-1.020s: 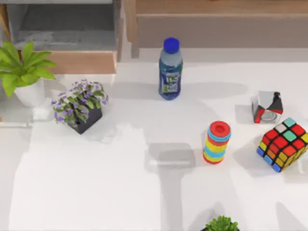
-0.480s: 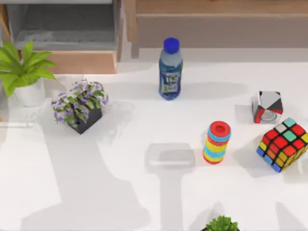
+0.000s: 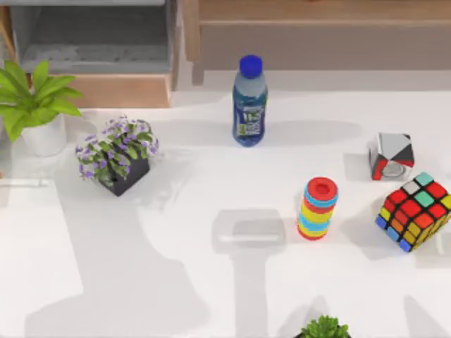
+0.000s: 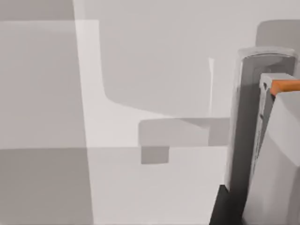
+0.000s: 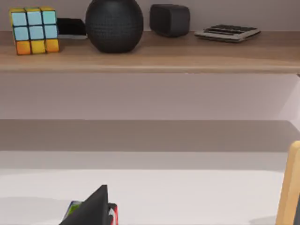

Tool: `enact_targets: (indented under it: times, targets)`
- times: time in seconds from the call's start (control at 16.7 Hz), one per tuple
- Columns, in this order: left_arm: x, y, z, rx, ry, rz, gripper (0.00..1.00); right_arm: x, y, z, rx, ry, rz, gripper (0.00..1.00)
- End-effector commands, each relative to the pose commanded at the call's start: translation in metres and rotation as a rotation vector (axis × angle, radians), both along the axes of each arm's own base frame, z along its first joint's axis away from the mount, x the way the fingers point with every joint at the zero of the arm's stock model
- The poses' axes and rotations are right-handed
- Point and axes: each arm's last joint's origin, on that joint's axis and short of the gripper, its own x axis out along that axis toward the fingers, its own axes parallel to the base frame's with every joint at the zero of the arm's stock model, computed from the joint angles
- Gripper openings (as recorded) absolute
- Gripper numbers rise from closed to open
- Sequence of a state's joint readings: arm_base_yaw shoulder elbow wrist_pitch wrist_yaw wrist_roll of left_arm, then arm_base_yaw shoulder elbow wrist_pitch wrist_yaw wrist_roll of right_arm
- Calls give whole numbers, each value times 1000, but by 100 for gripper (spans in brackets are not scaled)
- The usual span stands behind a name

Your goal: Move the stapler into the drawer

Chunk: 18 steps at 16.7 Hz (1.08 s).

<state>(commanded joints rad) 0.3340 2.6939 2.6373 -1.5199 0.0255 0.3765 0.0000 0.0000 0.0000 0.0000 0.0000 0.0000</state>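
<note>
The drawer (image 3: 91,53) stands open at the table's back left, with a light wooden front and a grey inside. The stapler (image 3: 17,182) seems to be a very pale slim bar lying flat at the table's left edge, just in front of the white plant pot; it is faint against the white top. A broad arm shadow (image 3: 134,282) covers the front left of the table. In the left wrist view a grey-white slab with an orange tab (image 4: 262,140) sits close to the lens, and I cannot tell what it is.
A blue water bottle (image 3: 249,102) stands at the back centre. A purple-flowered plant (image 3: 118,155) and a green potted plant (image 3: 39,105) are at the left. A ring stack (image 3: 318,208), a black-white-red cube (image 3: 391,156) and a colour cube (image 3: 416,211) are at the right.
The bright patch at the table's front left has given way to a broad arm shadow that has shifted. None of the tabletop things has moved.
</note>
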Motion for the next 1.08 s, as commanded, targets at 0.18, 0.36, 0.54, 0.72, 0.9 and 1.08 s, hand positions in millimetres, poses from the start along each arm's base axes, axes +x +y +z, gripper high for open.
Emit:
enact_targets:
  times: [0.18,0.36,0.54,0.72,0.9,1.08]
  targets:
    - [0,1,-3,2,-5,2,0,0,0,0,0,0,0,100]
    - [-1,2,-8,-1,-1,5,0,0,0,0,0,0,0,100]
    - [-1,2,-8,-1,-1,5,0,0,0,0,0,0,0,100]
    - [-1,2,-8,-1,-1,5,15,0,0,0,0,0,0,100]
    - [-1,2,-8,-1,-1,5,38,0,0,0,0,0,0,100]
    - [-1,2,-8,-1,-1,5,60,0,0,0,0,0,0,100]
